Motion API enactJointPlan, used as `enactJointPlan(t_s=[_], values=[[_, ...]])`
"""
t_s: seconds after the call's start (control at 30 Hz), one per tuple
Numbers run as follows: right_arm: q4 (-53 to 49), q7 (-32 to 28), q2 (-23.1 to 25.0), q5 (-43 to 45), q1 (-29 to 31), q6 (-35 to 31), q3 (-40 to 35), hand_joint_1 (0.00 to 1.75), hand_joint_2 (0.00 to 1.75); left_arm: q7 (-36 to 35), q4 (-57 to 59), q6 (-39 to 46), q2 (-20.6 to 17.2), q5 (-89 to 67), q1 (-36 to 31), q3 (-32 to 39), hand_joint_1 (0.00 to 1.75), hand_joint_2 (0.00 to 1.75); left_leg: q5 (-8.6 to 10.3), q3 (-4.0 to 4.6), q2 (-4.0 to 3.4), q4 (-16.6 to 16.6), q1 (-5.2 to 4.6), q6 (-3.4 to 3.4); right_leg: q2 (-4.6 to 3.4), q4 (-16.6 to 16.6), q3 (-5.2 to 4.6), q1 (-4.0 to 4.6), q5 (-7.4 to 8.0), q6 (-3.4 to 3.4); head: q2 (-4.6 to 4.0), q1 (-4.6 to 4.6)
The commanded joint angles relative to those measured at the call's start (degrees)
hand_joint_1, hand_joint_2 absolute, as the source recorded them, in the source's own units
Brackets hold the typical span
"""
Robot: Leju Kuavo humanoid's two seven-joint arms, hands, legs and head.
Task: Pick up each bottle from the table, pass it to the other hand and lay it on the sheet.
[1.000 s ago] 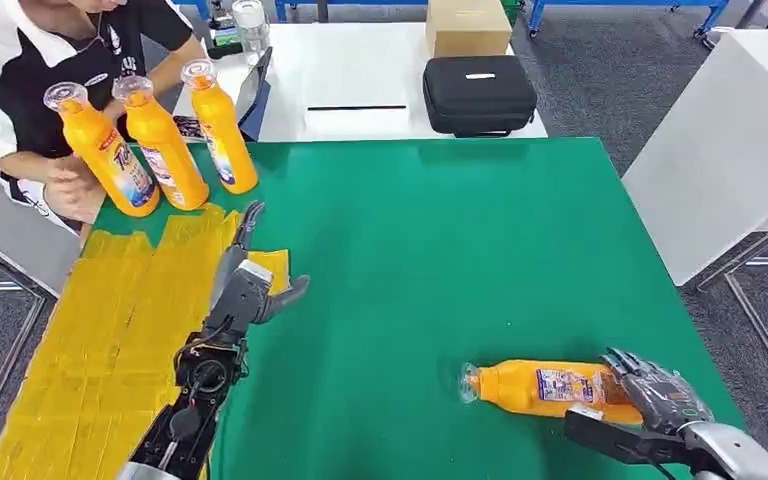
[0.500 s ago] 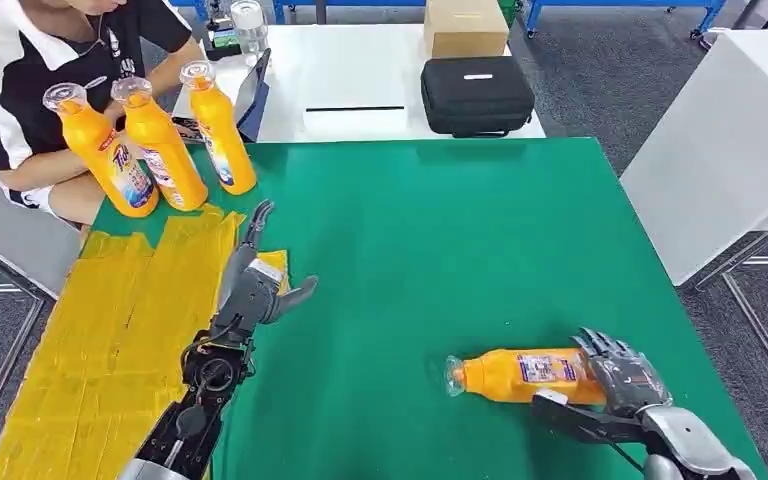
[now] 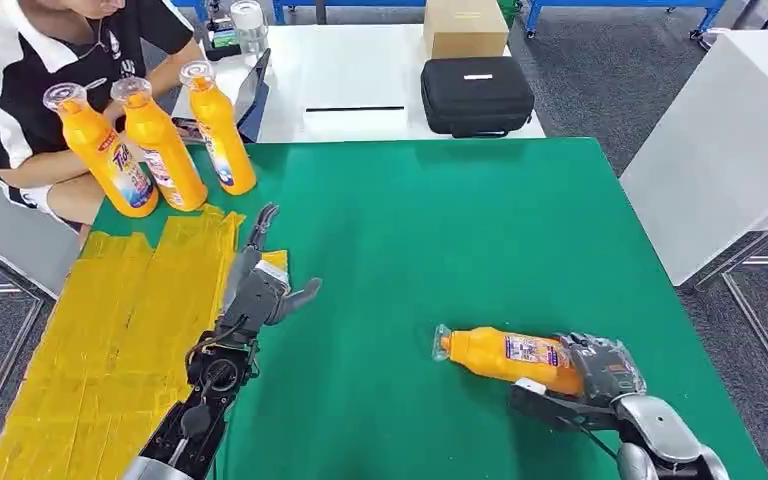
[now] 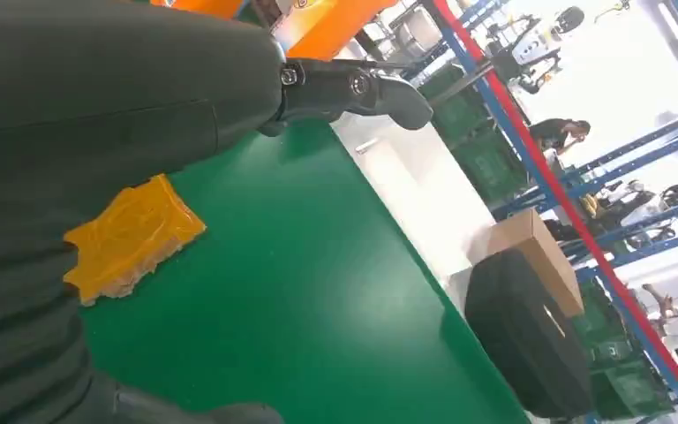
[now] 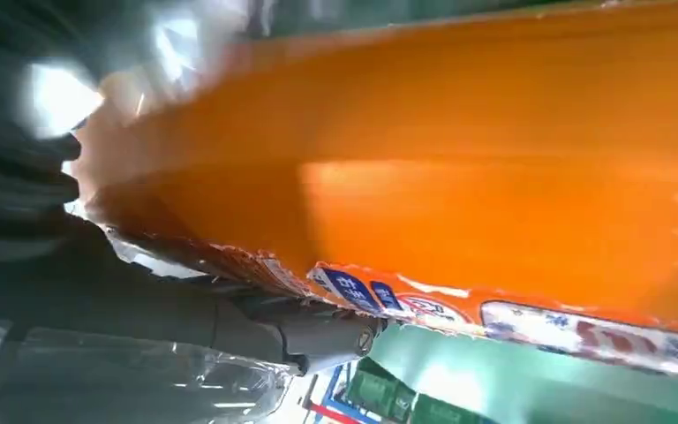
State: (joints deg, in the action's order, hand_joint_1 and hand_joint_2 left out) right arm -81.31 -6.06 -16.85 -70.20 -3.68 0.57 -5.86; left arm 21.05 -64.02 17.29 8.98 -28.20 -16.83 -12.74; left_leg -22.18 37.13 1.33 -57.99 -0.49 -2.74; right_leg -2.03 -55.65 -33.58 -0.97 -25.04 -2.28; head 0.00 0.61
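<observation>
At the far left edge of the green surface, a seated person in a black-and-white shirt is just behind three upright orange plastic bottles with clear caps, which stand in a row near the back corner. Below them, a yellow crinkled sheet covers the left part of the surface, one small flap of it reaching out beside the left hand. That silver-armed left hand hovers at the sheet's right border with fingers spread wide and nothing in them; the left wrist view shows the yellow flap on the green cloth below it. Beyond the surface, toward the middle, a white table carries a black zipped case and a brown cardboard box. Further right, near the front edge, an orange bottle lying on its side points its clear cap to the left. The right hand grips its base end, fingers wrapped around the body, and the right wrist view shows the orange wall and label close up.
</observation>
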Motion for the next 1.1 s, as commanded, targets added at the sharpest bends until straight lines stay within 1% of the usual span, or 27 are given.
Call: enactJointPlan(t_s=[0.03,0.07,0.1,0.13,0.17,0.2,0.23,0.27,0.3,0.33,0.37,0.4,0.43,0.47,0.5,0.53,0.63,0.67,0.7,0.73,0.8,0.83,0.9,0.93,0.97,1.03,1.1], values=[[0.21,-5.61,7.45,5.47,1.42,-6.13,2.32,1.75,1.75,0.45,0.86,-0.68,-0.74,-0.13,0.39,-1.2,0.0,1.75,-0.13,-0.32,-0.13,0.07,0.06,0.19,0.1,0.1,0.31,0.09,-0.09,0.13,0.0,0.02],[0.42,-6.52,10.83,9.45,2.35,-10.99,5.21,1.75,1.75,0.49,-0.31,-0.66,-0.51,-0.25,1.29,-1.03,0.0,1.75,-0.11,-0.23,-0.15,0.05,0.05,0.16,0.03,0.07,0.2,0.08,-0.06,0.11,0.0,0.02],[0.83,-6.72,11.68,10.27,3.52,-11.18,5.24,1.75,1.75,0.55,-0.76,-0.6,-0.39,-0.39,1.71,-1.15,0.0,1.75,-0.07,-0.14,-0.15,0.06,0.03,0.13,-0.02,0.05,0.12,0.05,-0.02,0.09,0.0,0.02],[1.81,-8.68,14.15,16.71,4.9,-13.16,7.47,1.75,1.75,0.68,-1.25,-0.42,-0.27,-0.81,1.93,-1.37,0.0,1.75,-0.2,-0.35,-0.33,0.05,0.06,0.22,-0.09,0.07,0.29,0.09,-0.09,0.15,0.0,0.02],[2.29,-9.71,15.89,20.23,6.36,-14.29,8.4,1.75,1.75,0.62,-1.34,-0.02,-0.02,-1.27,1.9,-1.56,0.0,1.75,-0.27,-0.46,-0.39,0.03,0.07,0.27,-0.09,0.06,0.41,0.12,-0.14,0.18,0.0,0.02],[2.11,-12.39,18.82,27.98,7.52,-15.54,10.47,1.75,1.75,0.59,-1.23,-0.11,0.18,-1.43,1.78,-1.84,0.0,1.75,-0.07,-0.08,-0.23,0.03,0.04,0.12,-0.1,0.03,0.05,0.06,0.01,0.08,0.0,0.02],[2.42,-12.78,19.53,29.88,8.27,-16.62,10.32,1.75,1.75,0.54,-1.16,-0.39,0.36,-1.42,1.65,-2.22,0.0,1.75,-0.17,-0.23,-0.39,0.0,0.07,0.2,-0.17,0.02,0.17,0.11,-0.04,0.13,0.0,0.02],[2.8,-13.47,20.65,33.21,9.12,-18.62,10.4,1.75,1.75,0.76,-1.38,-1.4,0.45,-0.69,1.53,-2.68,0.0,1.75,-0.11,-0.14,-0.27,0.01,0.06,0.16,-0.08,0.01,0.11,0.09,-0.03,0.1,0.0,0.02],[3.51,-14.41,21.35,36.62,10.09,-19.08,10.19,1.75,1.75,0.67,-1.65,-1.73,0.39,-0.62,1.32,-3.28,0.0,1.75,-0.05,-0.03,-0.16,0.01,0.04,0.11,-0.05,0.0,0.0,0.06,0.0,0.07,0.0,0.0],[5.2,-15.34,21.87,41.83,11.41,-19.25,10.35,1.75,1.75,0.6,-1.74,-1.6,0.18,-1.14,0.92,-4.1,0.0,1.75,-0.12,-0.17,-0.27,-0.01,0.07,0.18,-0.07,0.0,0.12,0.1,-0.03,0.11,0.0,0.02],[6.39,-16.21,21.99,44.24,12.18,-19.57,10.17,1.75,1.75,0.32,-1.65,-1.8,0.13,-1.28,0.63,-4.51,0.0,1.75,-0.09,-0.12,-0.22,0.0,0.07,0.15,-0.07,0.01,0.08,0.08,-0.02,0.09,0.0,0.02],[8.91,-17.41,22.42,48.69,13.88,-19.45,10.23,1.75,1.75,0.05,-1.42,-2.28,0.06,-1.43,-0.01,-5.25,0.0,1.75,-0.04,-0.02,-0.16,0.01,0.06,0.11,-0.06,0.02,0.0,0.07,0.02,0.07,0.0,0.0],[10.19,-18.32,22.89,51.5,14.97,-19.08,10.4,1.75,1.75,0.03,-1.43,-2.65,-0.11,-1.43,-0.47,-5.8,0.0,1.75,-0.12,-0.2,-0.27,-0.01,0.1,0.18,-0.07,0.04,0.18,0.13,-0.02,0.12,0.0,0.0],[11.75,-18.69,23.0,52.97,16.29,-18.93,9.95,1.75,1.75,-0.33,-1.8,-3.49,-0.3,-1.21,-0.89,-6.38,0.0,1.75,-0.08,-0.14,-0.22,0.0,0.08,0.15,-0.06,0.03,0.12,0.09,0.0,0.09,0.0,0.02],[11.77,-18.69,23.09,52.97,16.49,-18.91,9.84,1.75,1.75,-0.4,-1.84,-3.53,-0.27,-1.17,-0.96,-6.37,0.0,1.75,-0.04,-0.06,-0.2,0.01,0.06,0.12,-0.07,0.03,0.04,0.07,0.02,0.08,0.0,0.02],[11.77,-18.69,23.09,52.97,16.49,-18.91,9.84,1.75,1.75,-0.4,-1.84,-3.53,-0.27,-1.17,-0.96,-6.37,0.0,1.75,-0.11,-0.19,-0.28,-0.02,0.1,0.19,-0.07,0.03,0.17,0.12,-0.01,0.12,0.0,0.0],[12.06,-18.71,22.89,53.17,16.54,-19.03,9.76,1.75,1.75,-0.57,-2.31,-3.71,-0.48,-1.09,-0.78,-6.4,0.0,1.75,-0.01,-0.06,-0.07,0.02,0.05,0.11,0.03,0.02,0.08,0.05,-0.01,0.08,0.0,0.0],[12.06,-18.71,22.89,53.17,16.54,-19.03,9.76,1.75,1.75,-0.57,-2.31,-3.71,-0.48,-1.09,-0.78,-6.4,0.0,1.75,-0.19,-0.41,-0.21,0.0,0.11,0.28,0.11,0.04,0.43,0.15,-0.14,0.19,0.0,0.0],[11.89,-18.76,22.74,53.33,16.35,-19.1,9.64,1.75,1.75,-0.59,-2.43,-3.81,-0.61,-1.08,-0.67,-6.49,0.0,1.75,-0.07,-0.19,-0.1,0.02,0.07,0.16,0.06,0.04,0.21,0.08,-0.05,0.11,0.0,0.02],[11.89,-18.76,22.74,53.33,16.35,-19.1,9.64,1.75,1.75,-0.59,-2.43,-3.81,-0.61,-1.08,-0.67,-6.49,0.0,1.75,-0.13,-0.3,-0.11,0.02,0.07,0.21,0.1,0.04,0.33,0.1,-0.11,0.14,0.0,0.02],[11.89,-18.76,22.74,53.33,16.35,-19.1,9.64,1.75,1.75,-0.59,-2.43,-3.81,-0.61,-1.08,-0.67,-6.49,0.0,1.75,-0.07,-0.18,0.02,0.02,0.05,0.16,0.12,0.02,0.22,0.07,-0.08,0.11,0.0,0.0],[12.25,-18.56,22.69,54.47,16.66,-18.5,9.44,1.75,1.75,-0.61,-2.61,-5.29,-0.82,-0.14,-0.85,-6.85,0.0,1.75,-0.03,-0.1,0.06,0.03,0.04,0.12,0.09,0.02,0.14,0.05,-0.04,0.08,0.0,0.02],[15.28,-18.42,22.45,55.45,18.86,-17.25,7.44,1.75,1.75,-1.4,-4.1,-8.37,-1.52,2.01,-1.29,-7.57,0.0,1.75,-0.19,-0.39,-0.07,0.0,0.07,0.24,0.12,0.03,0.42,0.11,-0.15,0.16,0.0,0.02],[17.23,-18.61,22.5,56.09,20.05,-17.14,6.38,1.75,1.75,-2.71,-4.92,-8.28,-1.91,1.54,-1.36,-8.05,0.0,1.75,-0.02,-0.03,0.0,0.0,0.04,0.11,0.01,-0.01,0.05,0.04,-0.01,0.07,0.0,0.0],[18.81,-18.77,22.62,56.37,20.84,-17.1,5.28,1.75,1.75,-4.3,-5.29,-7.9,-2.18,0.43,-1.47,-8.51,0.0,1.75,-0.11,-0.19,-0.15,-0.03,0.07,0.18,-0.03,-0.01,0.2,0.09,-0.05,0.12,0.0,0.02],[20.4,-19.2,23.1,56.4,21.67,-17.17,4.06,1.75,1.75,-4.94,-5.7,-8.49,-2.31,0.34,-1.69,-8.98,0.0,1.75,-0.06,-0.05,-0.16,-0.02,0.08,0.14,-0.11,-0.01,0.08,0.09,0.02,0.09,0.0,0.02],[24.44,-19.32,23.69,56.92,24.17,-16.46,1.56,1.75,1.75,-5.57,-6.46,-13.86,-2.09,4.23,-2.8,-10.01,0.0,1.75,-0.07,-0.11,-0.19,-0.03,0.08,0.17,-0.08,-0.02,0.1,0.1,0.0,0.11,0.0,0.02]])
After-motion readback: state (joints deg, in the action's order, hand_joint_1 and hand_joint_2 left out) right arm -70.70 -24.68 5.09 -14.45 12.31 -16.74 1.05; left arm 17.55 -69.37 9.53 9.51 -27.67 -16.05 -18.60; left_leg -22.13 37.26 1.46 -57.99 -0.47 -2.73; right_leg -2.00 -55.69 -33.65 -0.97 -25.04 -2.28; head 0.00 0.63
